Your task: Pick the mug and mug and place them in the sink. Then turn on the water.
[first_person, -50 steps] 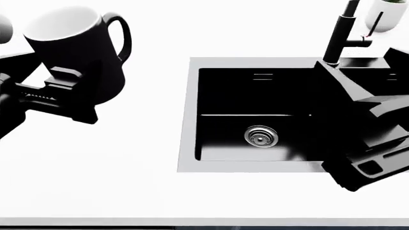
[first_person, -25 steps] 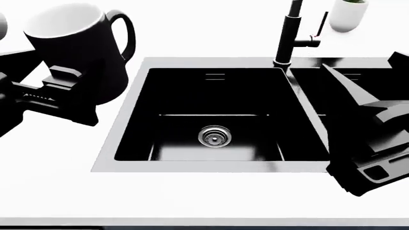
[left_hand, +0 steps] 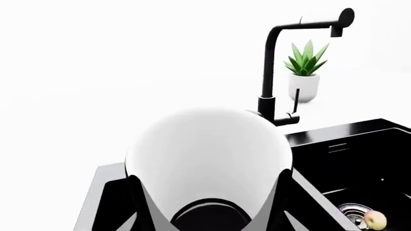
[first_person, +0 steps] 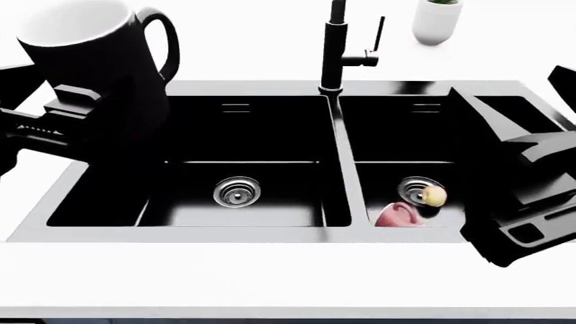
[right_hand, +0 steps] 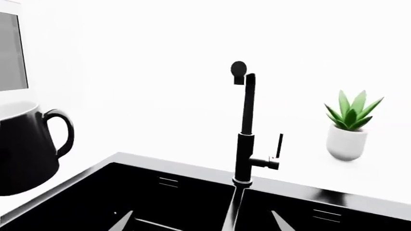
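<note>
Fingers (left_hand: 138,202) of the left gripper (first_person: 77,118) clasp the black mug (first_person: 94,64), upright, pale inside showing, handle toward the tap (first_person: 335,47); the mug hangs over the sink's (first_person: 270,233) left edge. Right gripper (first_person: 522,196) sits over the right basin; whether its fingers are spread cannot be told. Red mug (first_person: 394,216) lies near the right drain, beside a small yellow object (first_person: 435,196). Potted plant (first_person: 438,19) stands on the counter (first_person: 270,277) behind.

We are seeing a shiny black mug (first_person: 99,67) with a smooth white inside. The sink (first_person: 270,169) is looking dark and glossy, with shiny metal drains (first_person: 237,191). The tap (first_person: 335,47) is looking matt black.
</note>
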You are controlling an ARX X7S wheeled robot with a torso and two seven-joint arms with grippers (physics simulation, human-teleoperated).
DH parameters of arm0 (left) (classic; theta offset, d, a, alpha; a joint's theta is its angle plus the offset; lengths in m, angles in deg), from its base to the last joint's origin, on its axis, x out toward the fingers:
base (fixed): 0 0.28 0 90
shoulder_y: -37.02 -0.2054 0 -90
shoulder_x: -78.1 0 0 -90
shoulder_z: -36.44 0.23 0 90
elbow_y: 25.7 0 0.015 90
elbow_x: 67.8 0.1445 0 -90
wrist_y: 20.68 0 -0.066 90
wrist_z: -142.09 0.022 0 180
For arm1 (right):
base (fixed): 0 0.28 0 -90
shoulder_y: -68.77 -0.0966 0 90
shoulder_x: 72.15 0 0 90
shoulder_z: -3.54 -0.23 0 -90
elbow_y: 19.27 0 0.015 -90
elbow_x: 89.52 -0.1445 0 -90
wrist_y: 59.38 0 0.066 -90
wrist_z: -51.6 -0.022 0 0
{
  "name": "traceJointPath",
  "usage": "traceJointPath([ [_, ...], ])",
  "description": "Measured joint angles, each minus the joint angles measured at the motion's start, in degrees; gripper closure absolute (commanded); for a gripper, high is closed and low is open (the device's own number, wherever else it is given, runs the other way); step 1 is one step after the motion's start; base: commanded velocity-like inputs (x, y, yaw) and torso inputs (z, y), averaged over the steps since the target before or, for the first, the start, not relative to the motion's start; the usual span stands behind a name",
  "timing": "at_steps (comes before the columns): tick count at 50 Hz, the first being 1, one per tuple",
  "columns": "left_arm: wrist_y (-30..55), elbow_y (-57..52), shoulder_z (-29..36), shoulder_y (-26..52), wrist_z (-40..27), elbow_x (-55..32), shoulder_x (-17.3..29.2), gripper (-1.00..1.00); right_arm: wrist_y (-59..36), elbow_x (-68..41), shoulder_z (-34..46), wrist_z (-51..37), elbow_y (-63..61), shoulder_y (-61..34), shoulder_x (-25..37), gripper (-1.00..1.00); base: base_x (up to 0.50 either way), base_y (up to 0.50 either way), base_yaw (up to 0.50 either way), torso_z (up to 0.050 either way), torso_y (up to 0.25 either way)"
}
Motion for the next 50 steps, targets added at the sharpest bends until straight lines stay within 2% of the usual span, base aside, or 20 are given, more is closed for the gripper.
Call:
traceJointPath([
  [16, 1.4, 3.6, 0.7, 2.9, 2.0, 1.9, 1.2, 1.00, -7.2, -1.0, 7.0, -2.7, 5.6, -8.5, -3.6, -1.00, 0.00, -0.42, 0.00, 0.000, 0.000],
  [25, 2.4, 5.5, 0.6, 3.7, 3.5, 3.9, 1.9, 1.00, -9.9, -0.9, 9.9, -3.2, 8.5, -11.7, -5.9, -1.00, 0.00, 0.00, 0.00, 0.000, 0.000],
  [40, 3.5, 8.4, 3.4, 9.4, 3.2, 2.4, 4.6, 1.00, -12.8, -1.0, 13.4, -4.2, 12.6, -16.7, -9.1, -1.00, 0.26, 0.00, 0.00, 0.000, 0.001],
  [50, 3.9, 9.5, 4.3, 11.2, 3.7, 2.9, 4.8, 1.00, -13.4, -0.9, 14.3, -4.4, 13.4, -18.1, -9.9, -1.00, 0.26, 0.00, 0.00, 0.000, 0.001],
])
